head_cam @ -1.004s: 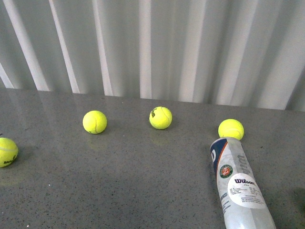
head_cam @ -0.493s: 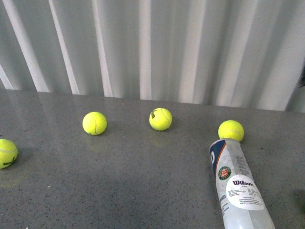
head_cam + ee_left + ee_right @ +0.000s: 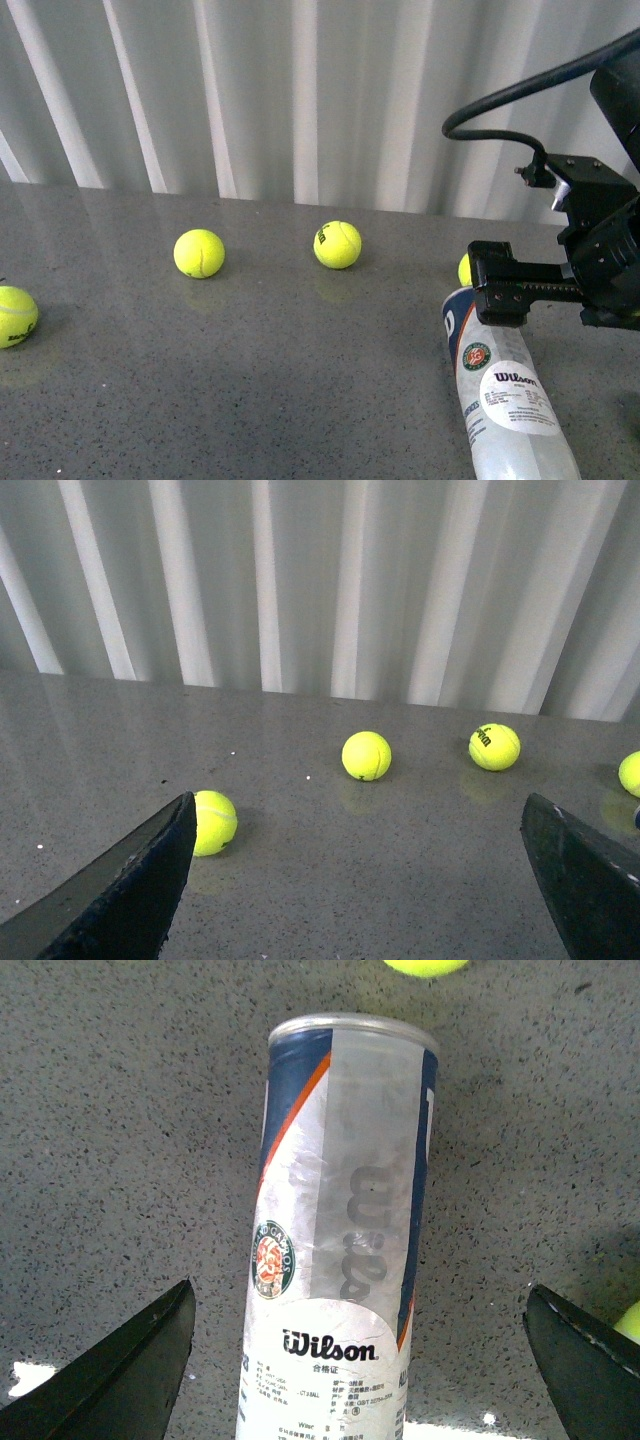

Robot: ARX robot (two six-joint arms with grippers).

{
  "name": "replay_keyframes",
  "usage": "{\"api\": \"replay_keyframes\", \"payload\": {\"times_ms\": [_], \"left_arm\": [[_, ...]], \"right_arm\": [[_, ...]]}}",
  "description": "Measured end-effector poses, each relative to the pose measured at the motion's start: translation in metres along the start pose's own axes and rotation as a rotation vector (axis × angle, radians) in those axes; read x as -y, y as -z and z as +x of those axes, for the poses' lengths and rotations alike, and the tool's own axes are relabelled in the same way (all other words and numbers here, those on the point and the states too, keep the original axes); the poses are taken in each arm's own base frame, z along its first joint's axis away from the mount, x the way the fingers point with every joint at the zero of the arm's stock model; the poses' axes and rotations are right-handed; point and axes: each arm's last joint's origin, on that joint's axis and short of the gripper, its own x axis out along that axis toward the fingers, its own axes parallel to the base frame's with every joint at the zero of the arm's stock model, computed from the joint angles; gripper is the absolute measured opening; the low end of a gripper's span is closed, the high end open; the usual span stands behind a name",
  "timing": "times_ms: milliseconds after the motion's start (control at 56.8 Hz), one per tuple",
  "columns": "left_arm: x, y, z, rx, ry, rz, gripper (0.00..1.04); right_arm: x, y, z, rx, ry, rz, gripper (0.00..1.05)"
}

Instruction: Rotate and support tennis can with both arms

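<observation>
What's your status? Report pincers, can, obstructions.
Right pincer open, above the clear plastic Wilson tennis can lying flat, not gripped. Left pincer open, empty. Yellow tennis ball sits near can's metal-rimmed end.

Between my black right fingers (image 3: 120,1370) I see the tennis can (image 3: 340,1160): clear plastic, navy-and-white label, orange stripe, green-ringed round badge with a red centre. Beyond my black left fingers (image 3: 110,890), yellow tennis balls (image 3: 366,755) on the grey speckled table (image 3: 300,880), with a white ribbed wall (image 3: 300,580) behind.
</observation>
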Motion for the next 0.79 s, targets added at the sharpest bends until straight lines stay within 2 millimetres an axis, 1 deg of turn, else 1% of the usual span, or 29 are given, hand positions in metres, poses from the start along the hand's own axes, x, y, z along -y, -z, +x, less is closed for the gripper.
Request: {"api": "replay_keyframes", "payload": {"times_ms": [264,405,599,793], "left_arm": [[0.0,0.0,0.0,0.0,0.0,0.0,0.98],[0.0,0.0,0.0,0.0,0.0,0.0,0.98],[0.0,0.0,0.0,0.0,0.0,0.0,0.98],[0.0,0.0,0.0,0.0,0.0,0.0,0.98]], "right_arm": [[0.008,0.006,0.026,-0.033,-0.008,0.03,0.98],[0.01,0.01,0.046,-0.053,-0.023,0.035,0.98],[0.01,0.01,0.067,-0.044,-0.05,0.04,0.98],[0.011,0.014,0.08,-0.038,-0.064,0.043,0.98]]}}
